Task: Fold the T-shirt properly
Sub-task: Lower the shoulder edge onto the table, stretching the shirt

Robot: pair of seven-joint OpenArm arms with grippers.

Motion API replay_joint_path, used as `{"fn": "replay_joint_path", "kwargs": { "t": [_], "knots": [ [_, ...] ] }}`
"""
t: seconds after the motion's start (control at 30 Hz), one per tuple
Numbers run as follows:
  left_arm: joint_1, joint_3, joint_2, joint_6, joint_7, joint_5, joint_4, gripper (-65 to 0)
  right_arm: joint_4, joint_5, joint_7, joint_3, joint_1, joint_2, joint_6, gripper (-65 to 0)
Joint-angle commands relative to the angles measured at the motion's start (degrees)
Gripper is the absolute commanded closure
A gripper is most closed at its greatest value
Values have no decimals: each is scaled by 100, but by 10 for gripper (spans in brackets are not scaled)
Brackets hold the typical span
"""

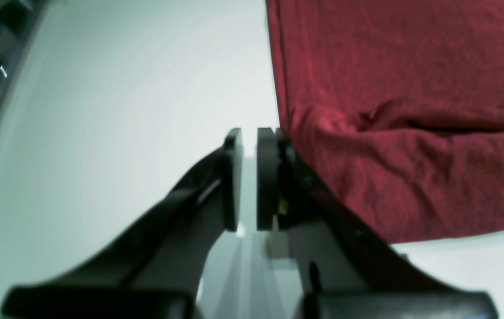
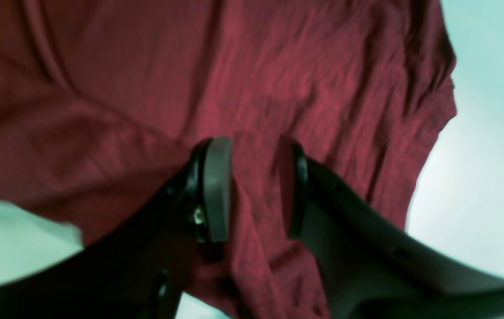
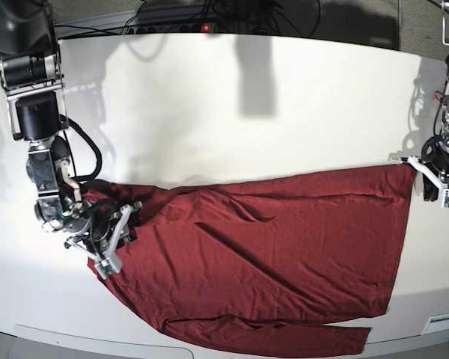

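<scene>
Both grippers stood parted: left gripper [image 1: 248, 179] narrowly, beside the T-shirt [image 3: 284, 254]; right gripper [image 2: 254, 190] seemingly straddling a ridge. Closing there risked bunching the fold.

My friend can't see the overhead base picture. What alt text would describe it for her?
A large dark red T-shirt lies spread and wrinkled across a white table. The right gripper hovers over the shirt's edge at the picture's left, and the left gripper sits beside its far corner at the picture's right.

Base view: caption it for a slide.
Maroon T-shirt spread on the white table, left gripper at one edge, right gripper over the other.
</scene>
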Motion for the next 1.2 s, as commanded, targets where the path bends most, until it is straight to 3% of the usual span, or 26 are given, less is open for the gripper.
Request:
{"fn": "replay_joint_path", "kwargs": {
  "t": [0.0,0.1,0.17,0.23,0.3,0.47,0.6,0.73,0.87,0.97,1.17],
  "knots": [
    [-94,-52,-116,44,-59,-133,79,-63,72,199,129,192,201,81,-28,-178],
    [-94,-52,-116,44,120,-549,81,-63,83,975,-44,728,243,68,101,-178],
    [-94,-52,-111,20,232,-935,90,-63,103,1729,-446,1075,256,68,713,-166],
    [-94,-52,-96,-219,284,-1244,122,-48,149,2428,-1010,1338,258,68,1447,-88],
    [-94,-52,0,-391,339,-1364,170,0,160,2680,-1471,1471,256,66,1453,0],
    [-94,-52,560,-389,284,-1244,177,0,157,1989,-1692,1480,221,-90,1453,0],
    [-94,-52,922,-385,157,-758,175,0,157,1545,-1547,1480,125,-382,1453,0],
    [-96,-52,940,-341,17,-708,144,0,107,562,-846,1480,-46,-669,1453,0],
    [-114,-52,931,-37,-326,-645,-175,0,-350,-216,-168,1480,-63,-756,1447,0],
    [-262,-52,953,-39,-632,-654,-739,0,-782,-704,398,1482,-61,-754,1204,0],
    [-678,-52,1078,-68,-564,-654,-1790,0,-1056,-1123,310,1482,-81,-754,1224,0]
  ]
}}
